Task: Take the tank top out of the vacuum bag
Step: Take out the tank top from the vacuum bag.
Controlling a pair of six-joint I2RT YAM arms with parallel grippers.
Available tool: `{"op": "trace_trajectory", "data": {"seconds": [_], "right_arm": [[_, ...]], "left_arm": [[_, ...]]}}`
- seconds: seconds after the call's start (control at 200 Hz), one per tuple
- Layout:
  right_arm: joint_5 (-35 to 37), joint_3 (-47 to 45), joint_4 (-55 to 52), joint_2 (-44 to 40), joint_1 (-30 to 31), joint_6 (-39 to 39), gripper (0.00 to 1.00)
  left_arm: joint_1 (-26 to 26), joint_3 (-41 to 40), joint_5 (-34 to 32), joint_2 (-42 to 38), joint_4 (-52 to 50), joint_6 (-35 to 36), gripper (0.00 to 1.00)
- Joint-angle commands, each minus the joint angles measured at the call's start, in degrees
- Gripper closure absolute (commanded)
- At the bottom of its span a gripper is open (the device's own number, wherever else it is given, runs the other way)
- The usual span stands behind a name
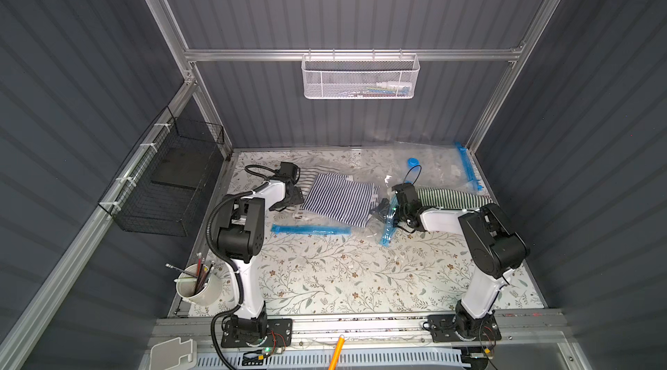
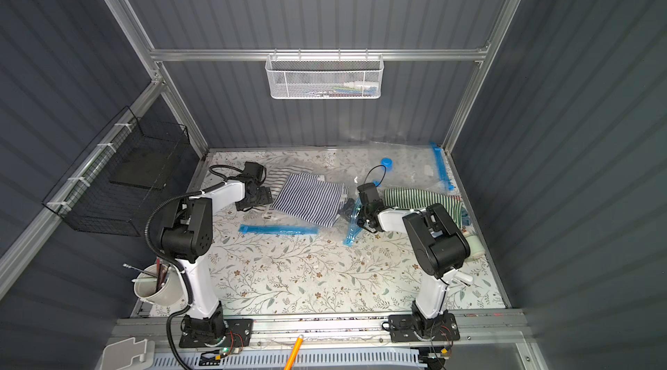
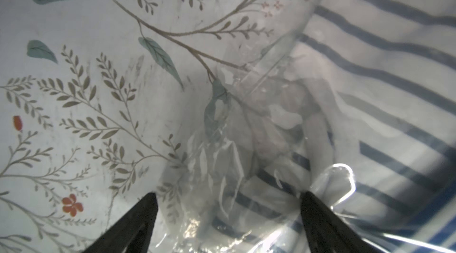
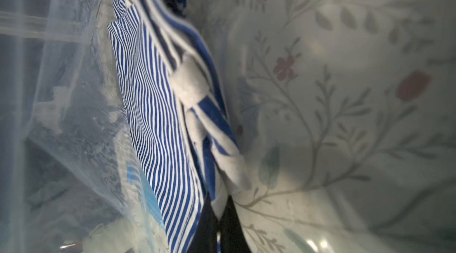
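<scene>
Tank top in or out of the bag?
Out: the tank top lies on top of the bag in the top views; the right gripper pinches its white edge.

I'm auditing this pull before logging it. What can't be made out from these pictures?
White mesh basket contents: too small, screened by mesh, both top views.
How far the vacuum bag reaches under the tank top: clear film hardly shows, top views.
Whether the left gripper touches the film: glare and blur, left wrist view.
</scene>
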Motion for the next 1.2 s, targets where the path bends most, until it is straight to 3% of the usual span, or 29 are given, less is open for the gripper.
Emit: {"op": "trace_trajectory", "data": {"seconds": [0.0, 0.44, 1.191], "right_arm": [[1.97, -1.12, -0.43, -2.01, -1.03, -1.21, 1.00], [7.63, -4.41, -5.84, -10.86, -3.87, -4.85, 1.00], [9.96, -4.89, -17.52, -23.10, -13.69, -12.20, 1.00]], "left_arm": [[1.12, -0.86, -0.31, 3.48, -1.48, -0.57, 0.08], [1.74, -0.89, 0.84, 5.06, -1.82, -0.75, 0.09], [1.73, -1.17, 2.05, 5.34, -1.32, -0.79, 0.09]]}}
